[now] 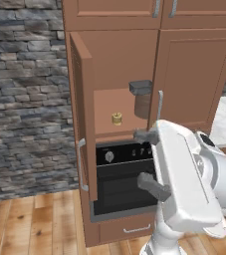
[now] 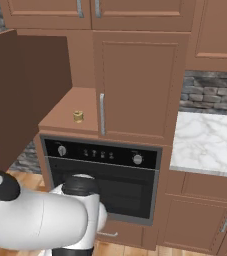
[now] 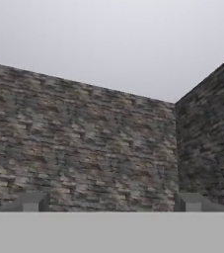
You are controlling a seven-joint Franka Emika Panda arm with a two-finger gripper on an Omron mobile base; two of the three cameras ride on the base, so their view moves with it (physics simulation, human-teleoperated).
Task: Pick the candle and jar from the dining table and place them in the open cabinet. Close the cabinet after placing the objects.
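The candle (image 1: 116, 118) and the jar (image 1: 141, 98) both stand on the shelf inside the cabinet (image 1: 115, 74), above the black-fronted oven (image 1: 127, 179): the candle near the front edge of the shelf, the jar deeper in and toward the shut right-hand door (image 1: 194, 74), which partly hides it. The left-hand door (image 1: 82, 114) stands swung out from the shelf, its silver bar handle (image 1: 79, 164) low on its outer face. The gripper (image 1: 147, 160) hangs in front of the oven, below the shelf, its two grey fingers (image 1: 152, 185) spread wide with nothing between them; in the hand view the tips point at a stone wall (image 3: 84, 148) beyond the cabinet, not at the door. With both things apparently placed, what seems left is shutting the open door. It looks like a stiff, flat wooden panel on hinges, so it should swing freely and will not flex or crush; its smooth face could let a finger slide if pushed at a slant. The best place to act is likely the outer face near the free edge, by the handle and farthest from the hinges, where a light push turns it most easily. The candle near the shelf's front looks light and could tip if the door knocks it.
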